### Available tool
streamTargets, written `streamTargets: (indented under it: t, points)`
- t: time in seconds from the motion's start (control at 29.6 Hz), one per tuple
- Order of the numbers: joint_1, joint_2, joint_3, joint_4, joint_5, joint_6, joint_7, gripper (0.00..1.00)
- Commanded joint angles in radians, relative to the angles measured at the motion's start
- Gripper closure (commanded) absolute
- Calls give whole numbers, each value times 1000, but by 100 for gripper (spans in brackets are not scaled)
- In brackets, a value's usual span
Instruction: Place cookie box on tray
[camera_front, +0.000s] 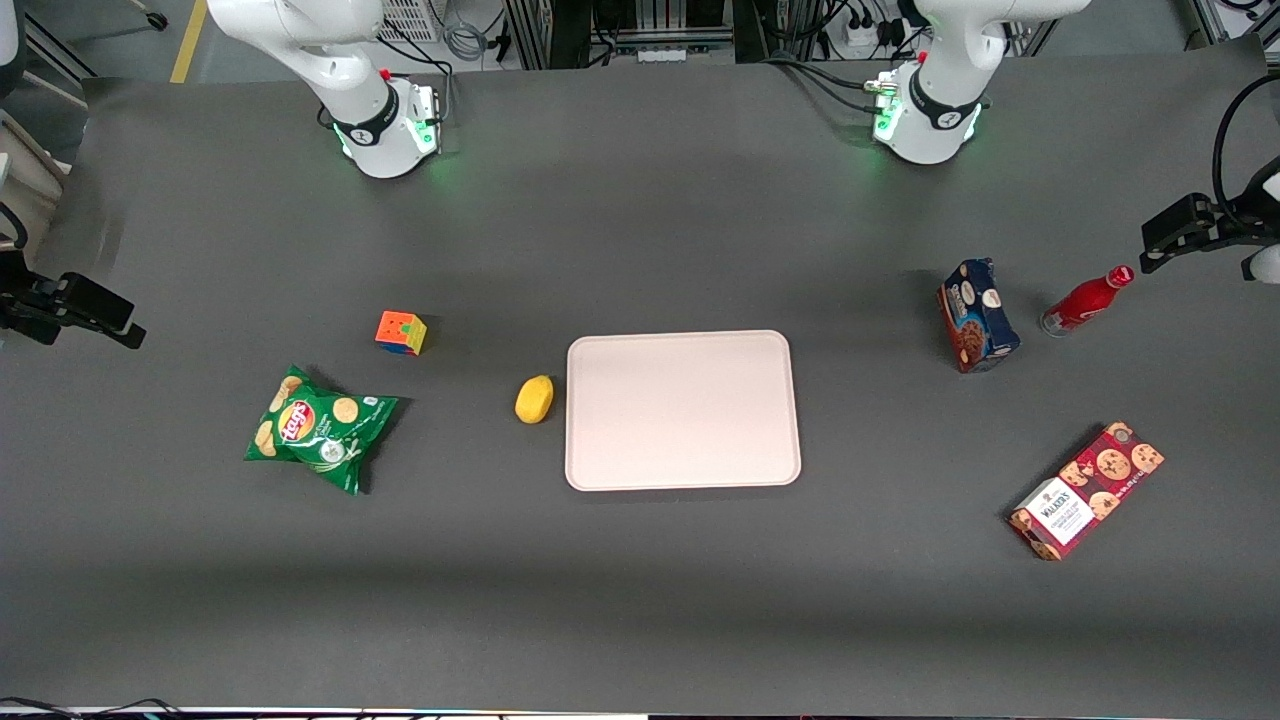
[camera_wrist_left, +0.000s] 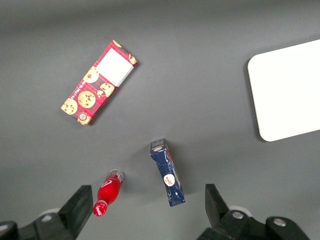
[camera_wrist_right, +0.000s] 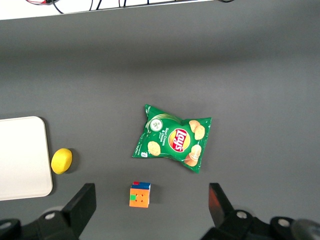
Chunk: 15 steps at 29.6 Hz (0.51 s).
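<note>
My gripper (camera_wrist_left: 147, 205) hangs high over the working arm's end of the table, fingers (camera_wrist_left: 80, 207) spread wide, holding nothing. Directly below, between the fingers: the cookie box (camera_wrist_left: 167, 172), dark blue, standing on the table. Just beside it lies a red bottle (camera_wrist_left: 108, 194), apart from the box. Nearer the front camera than both lies a red cookie box (camera_wrist_left: 98, 82), flat and angled. The tray (camera_front: 682, 410) sits mid-table, bare, well apart from the cookie box, open table between. A lemon (camera_front: 534, 399) sits just beside the tray; a puzzle cube (camera_front: 401, 332) and chip bag (camera_front: 318, 429) lie toward the parked arm's end.
</note>
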<state>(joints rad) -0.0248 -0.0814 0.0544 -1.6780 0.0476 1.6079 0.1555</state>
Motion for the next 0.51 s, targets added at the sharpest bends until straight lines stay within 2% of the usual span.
streamTargets:
  t: [0.0, 0.27, 0.47]
  points:
    - [-9, -8, -2, 3, 20, -17, -30, 0]
    - [-9, -14, -4, 8, 20, -62, -36, 0]
    - [-9, -26, -16, 89, 26, -224, -33, 0]
